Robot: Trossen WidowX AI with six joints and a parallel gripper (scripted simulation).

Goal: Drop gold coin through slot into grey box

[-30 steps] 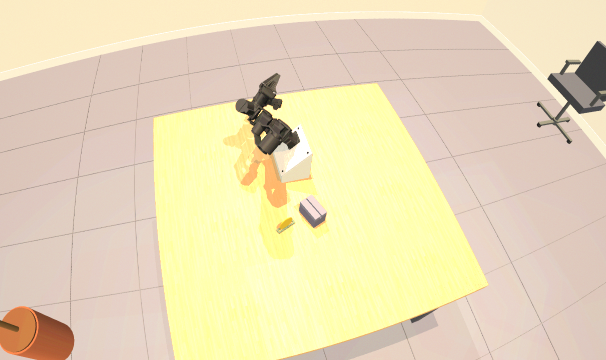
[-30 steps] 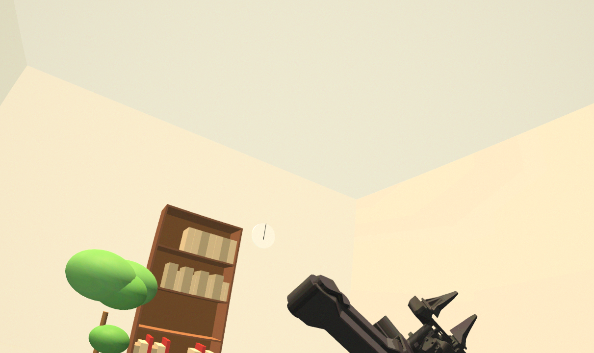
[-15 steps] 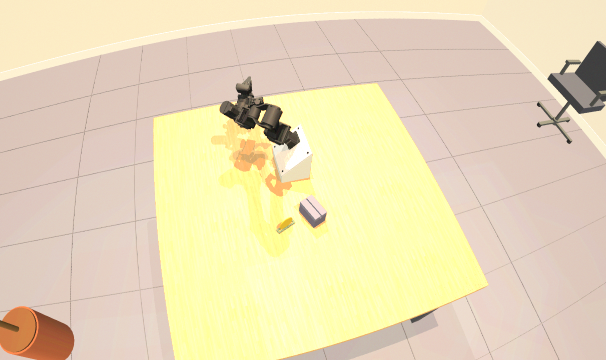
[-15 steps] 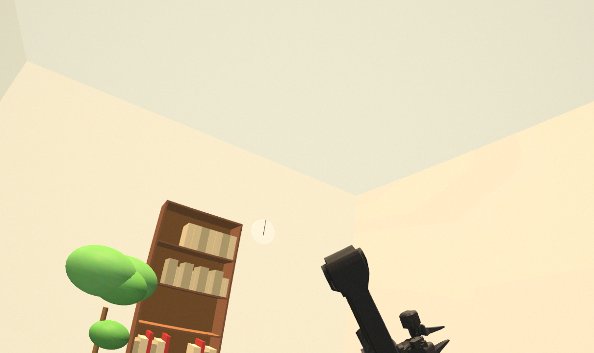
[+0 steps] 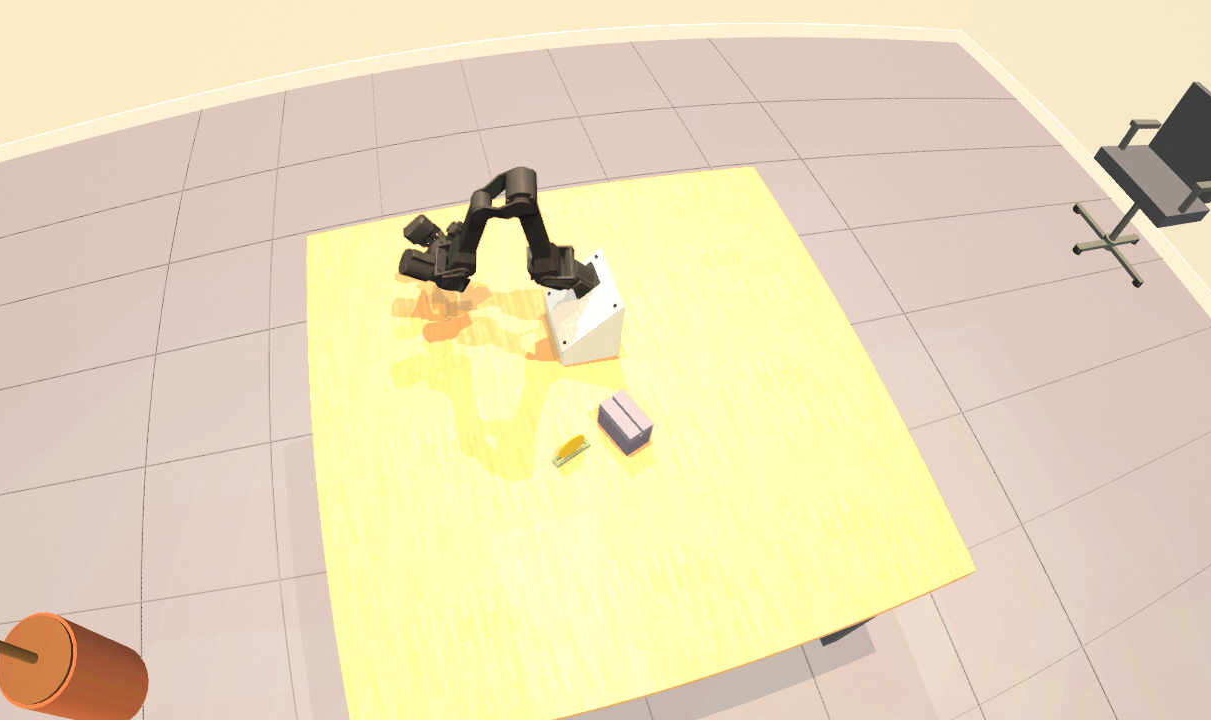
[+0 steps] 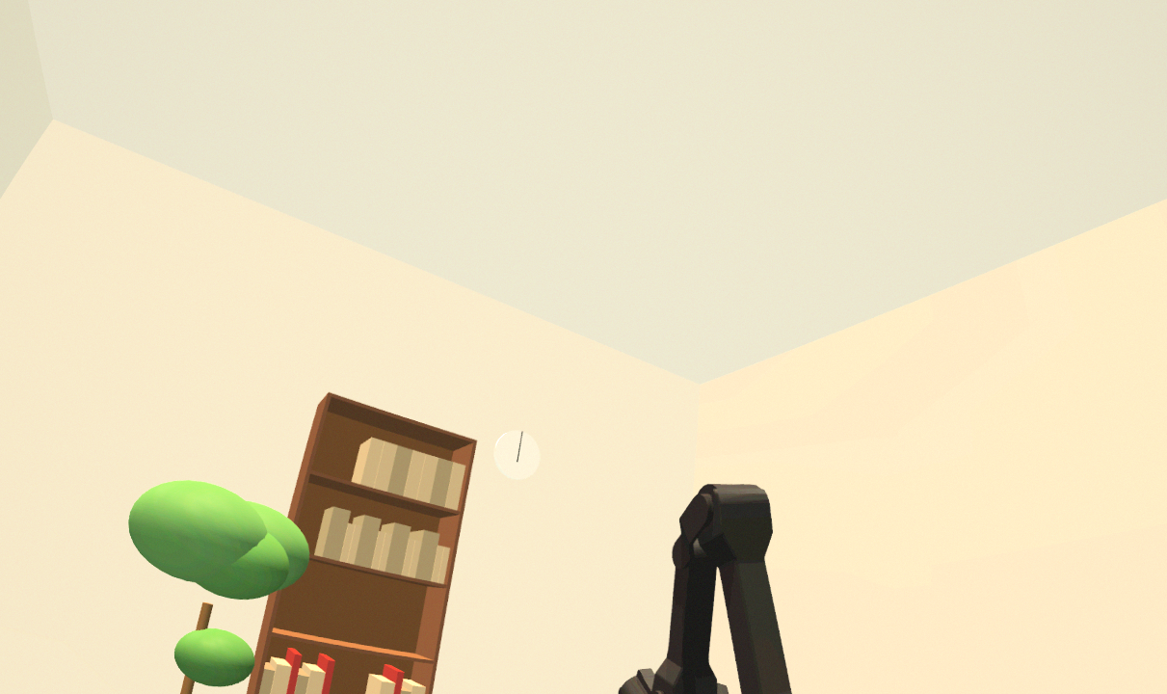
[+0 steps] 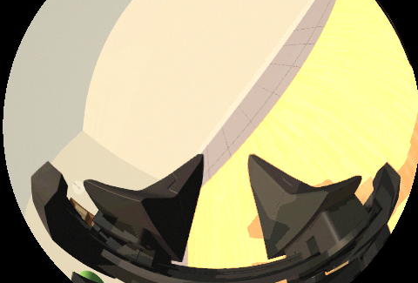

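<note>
The gold coin point(image 5: 570, 445) stands on edge in the narrow dark-green holder point(image 5: 555, 462) near the middle of the table in the top view. The grey box point(image 5: 613, 431) stands to its right, closed, with a thin dark slot along its lid. In the wrist view my gripper point(image 7: 226, 157) is partly open, with a gap and nothing between its fingertips. The arm's outer end is bent down at the far left of the table, well away from coin and box. The fingers cannot be made out in the top view. Coin and box do not show in the wrist view.
The arm rises from a white wedge-shaped base point(image 5: 591, 335) behind the coin and box. The yellow table point(image 5: 725, 465) has its rear and left edges near the arm's outer end. A chair point(image 5: 1155, 179) stands on the floor. The exterior view shows mostly walls and a bookshelf point(image 6: 358, 602).
</note>
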